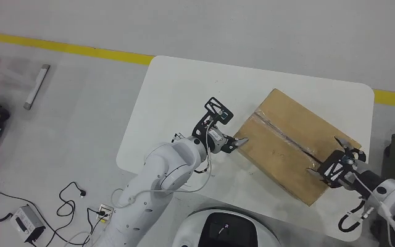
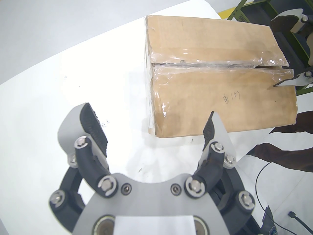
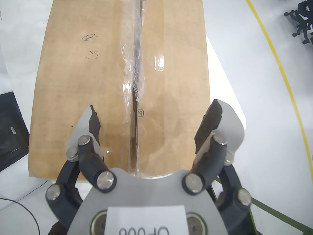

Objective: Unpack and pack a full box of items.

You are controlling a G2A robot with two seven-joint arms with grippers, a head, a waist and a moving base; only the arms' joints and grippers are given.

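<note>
A closed brown cardboard box [image 1: 290, 142] lies at an angle on the right half of the white table [image 1: 179, 92]. Torn clear tape [image 3: 133, 50] runs along its centre seam, which gapes slightly. My left gripper [image 1: 234, 143] hovers open just off the box's left end, nothing between its fingers [image 2: 94, 123]. In the left wrist view the box [image 2: 220, 74] lies just ahead of that gripper [image 2: 150, 113]. My right gripper [image 1: 326, 157] stands open over the box's right end, straddling the seam; in its wrist view the gripper [image 3: 153, 110] sits above the box [image 3: 73, 74]. From the left wrist view the right gripper's fingertip [image 2: 283, 83] rests at the far flap edge.
The table's left and far parts are bare white surface. A yellow floor line [image 1: 74, 48] runs behind the table. A grey tube [image 1: 36, 86] and cables with a power strip [image 1: 102, 213] lie on the floor at left. A green frame [image 2: 266, 3] stands beyond the box's far end.
</note>
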